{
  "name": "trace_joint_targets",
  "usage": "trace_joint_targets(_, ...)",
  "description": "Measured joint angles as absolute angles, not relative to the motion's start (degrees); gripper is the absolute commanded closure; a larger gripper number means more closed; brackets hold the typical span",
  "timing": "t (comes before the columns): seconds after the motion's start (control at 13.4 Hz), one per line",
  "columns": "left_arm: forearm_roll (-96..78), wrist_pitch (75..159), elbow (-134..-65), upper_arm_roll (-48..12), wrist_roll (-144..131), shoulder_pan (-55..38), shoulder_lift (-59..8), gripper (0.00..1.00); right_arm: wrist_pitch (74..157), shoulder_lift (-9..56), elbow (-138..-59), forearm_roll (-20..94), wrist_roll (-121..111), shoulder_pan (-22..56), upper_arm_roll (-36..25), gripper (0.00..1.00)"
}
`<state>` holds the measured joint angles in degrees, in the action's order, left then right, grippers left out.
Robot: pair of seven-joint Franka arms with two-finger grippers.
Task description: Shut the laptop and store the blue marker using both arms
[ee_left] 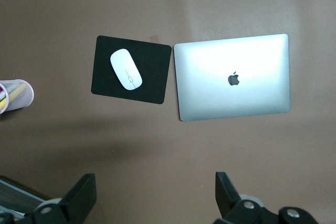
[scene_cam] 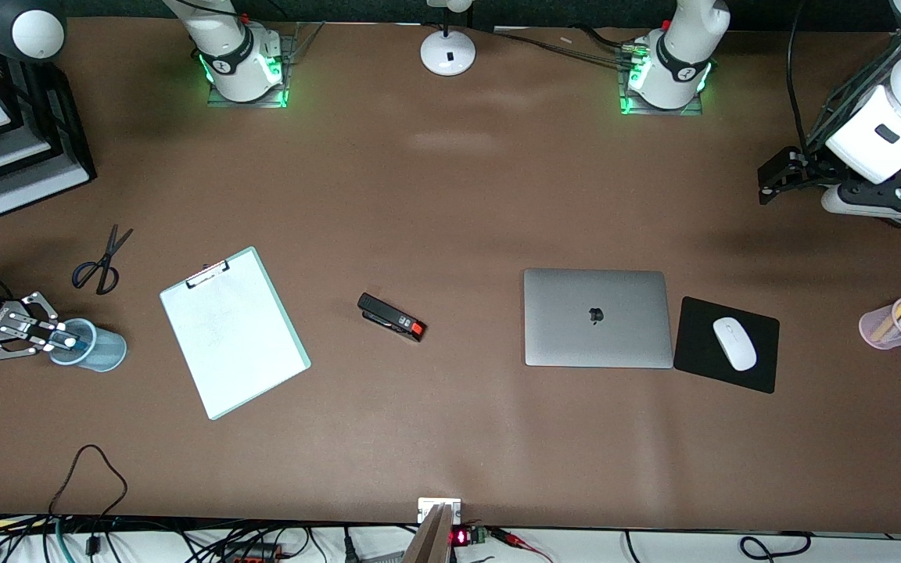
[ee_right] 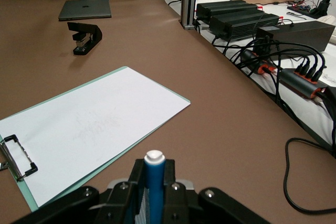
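Observation:
The laptop (scene_cam: 595, 317) lies shut, silver lid up with the dark apple logo, toward the left arm's end of the table; it also shows in the left wrist view (ee_left: 233, 77) and the right wrist view (ee_right: 85, 9). My right gripper (scene_cam: 55, 338) is shut on the blue marker (ee_right: 155, 182), white end pointing out, over the mouth of a pale blue cup (scene_cam: 106, 352) at the right arm's end. My left gripper (scene_cam: 779, 176) is open and empty, up in the air over the table at the left arm's end; its fingers (ee_left: 84, 198) stand wide apart.
A clipboard (scene_cam: 233, 332) and a black stapler (scene_cam: 392, 317) lie between the cup and the laptop; black scissors lie near the cup. A black mouse pad (scene_cam: 759, 367) with a white mouse (scene_cam: 734, 342) lies beside the laptop. A pink pen cup (scene_cam: 881, 324) stands at the left arm's end.

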<state>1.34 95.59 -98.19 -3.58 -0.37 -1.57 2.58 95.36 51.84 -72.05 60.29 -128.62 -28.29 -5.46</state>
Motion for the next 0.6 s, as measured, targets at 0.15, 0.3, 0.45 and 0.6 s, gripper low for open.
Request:
trace_joint_targets(0.15, 1.34, 95.5, -98.19, -3.58, -0.37, -1.57, 2.58, 0.0, 95.58, 52.23, -71.89, 60.29, -128.62, -28.6, -5.47, 0.93)
trace_joint_targets(0.3, 1.34, 95.43, -98.19, -3.58, -0.37, -1.57, 2.56, 0.0, 95.69, 52.69, -71.79, 60.29, -128.62, -28.69, -5.46, 0.91)
trace_joint_targets(0.45, 1.34, 95.36, -98.19, -3.58, -0.37, -1.57, 2.55, 0.0, 95.69, 53.11, -71.68, 60.29, -128.62, -28.7, -5.46, 0.91)
trace_joint_targets(0.6, 1.34, 95.34, -98.19, -3.5, -0.37, -1.57, 2.55, 0.0, 95.53, 53.22, -71.68, 60.0, -128.62, -28.7, -5.46, 0.67)
